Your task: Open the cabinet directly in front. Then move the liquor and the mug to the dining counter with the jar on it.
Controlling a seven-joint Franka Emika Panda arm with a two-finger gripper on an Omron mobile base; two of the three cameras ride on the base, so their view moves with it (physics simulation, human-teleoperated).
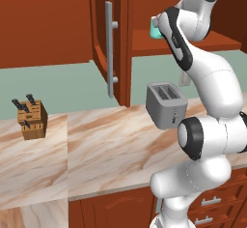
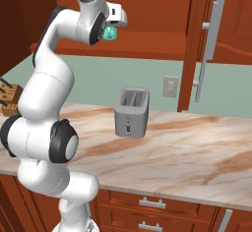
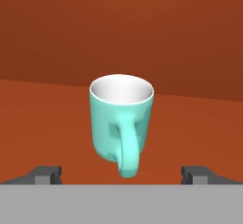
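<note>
Stood upright on the shelf of the open cabinet (image 1: 144,9): the mug (image 3: 121,123), handle turned toward the camera. Hung just before it with jaws spread wide and nothing held: the pincer (image 3: 121,174), one fingertip at each side of the mug. Rested below on the marble surface (image 1: 111,145): a toaster (image 1: 165,105) and, far left, a knife block (image 1: 32,119).

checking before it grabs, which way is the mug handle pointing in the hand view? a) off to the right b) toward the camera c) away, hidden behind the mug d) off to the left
b: in the hand view the mug stands upright with its handle facing the camera, centred between the open gripper tips.
</note>
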